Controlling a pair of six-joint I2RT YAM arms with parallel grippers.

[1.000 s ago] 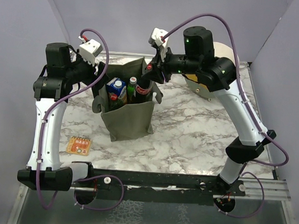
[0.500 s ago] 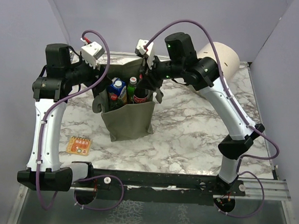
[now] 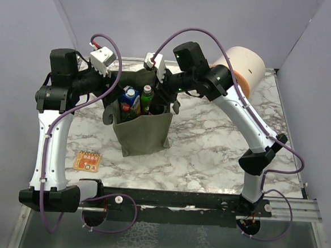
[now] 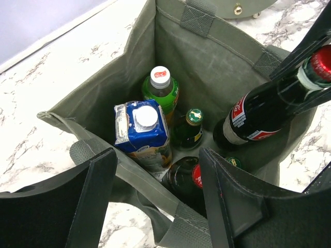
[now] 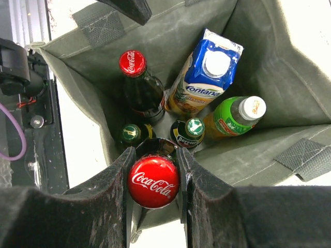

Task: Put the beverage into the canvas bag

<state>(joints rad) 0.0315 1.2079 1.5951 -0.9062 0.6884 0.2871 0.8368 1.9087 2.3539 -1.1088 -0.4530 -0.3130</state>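
Note:
The olive-green canvas bag [image 3: 143, 135] stands open and upright on the marble table. My right gripper [image 5: 153, 182] is shut on the neck of a dark cola bottle with a red cap [image 5: 153, 181]. It holds the bottle tilted, with its lower part inside the bag's right side [image 4: 258, 106]. In the top view this gripper [image 3: 158, 93] is over the bag's mouth. My left gripper [image 4: 155, 206] is open and astride the bag's left rim, one finger inside and one outside. The bag holds a blue carton [image 4: 142, 129], a green bottle [image 4: 161, 88], a Perrier bottle [image 5: 187, 132] and another cola bottle [image 5: 137, 82].
A cream-and-orange cylinder [image 3: 243, 64] lies at the back right, behind my right arm. A small orange packet [image 3: 87, 161] lies on the table at the front left. Lilac walls close in the back and both sides.
My right arm has swung left and down, lowering the cola bottle deeper into the bag's mouth. The left arm has stayed put.

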